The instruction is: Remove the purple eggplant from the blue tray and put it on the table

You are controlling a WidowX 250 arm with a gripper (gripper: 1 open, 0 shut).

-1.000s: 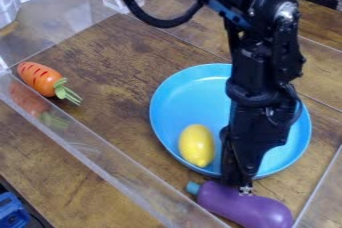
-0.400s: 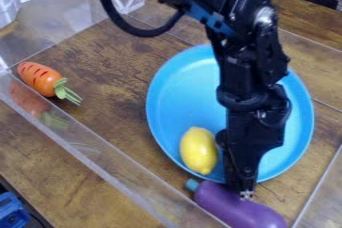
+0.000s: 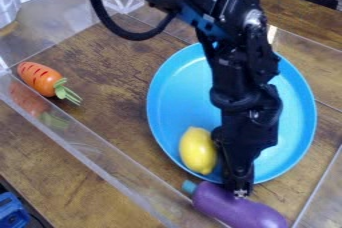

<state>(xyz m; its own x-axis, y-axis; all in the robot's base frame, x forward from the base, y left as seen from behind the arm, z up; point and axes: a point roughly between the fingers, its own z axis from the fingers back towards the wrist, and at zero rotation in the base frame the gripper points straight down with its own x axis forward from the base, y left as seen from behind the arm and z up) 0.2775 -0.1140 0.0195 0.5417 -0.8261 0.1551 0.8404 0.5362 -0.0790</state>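
The purple eggplant (image 3: 249,213) lies on its side on the table (image 3: 120,62), just in front of the blue tray's near rim, with its teal stem cap pointing left. The blue tray (image 3: 289,84) is a big round plate at centre right. My gripper (image 3: 237,185) points straight down from the black arm, its tips right at the eggplant's top near the stem end. The arm's bulk hides the jaws, so whether they are open or still pinching the eggplant is unclear.
A yellow lemon (image 3: 198,148) rests inside the tray near its front left rim, beside the arm. An orange carrot (image 3: 40,78) lies at the far left of the table. Clear acrylic walls (image 3: 94,152) run along the table's near and left edges, close to the eggplant.
The arm's upper links have swung to the left in the picture. The gripper's tip stays over the eggplant, which lies in about the same spot in front of the tray.
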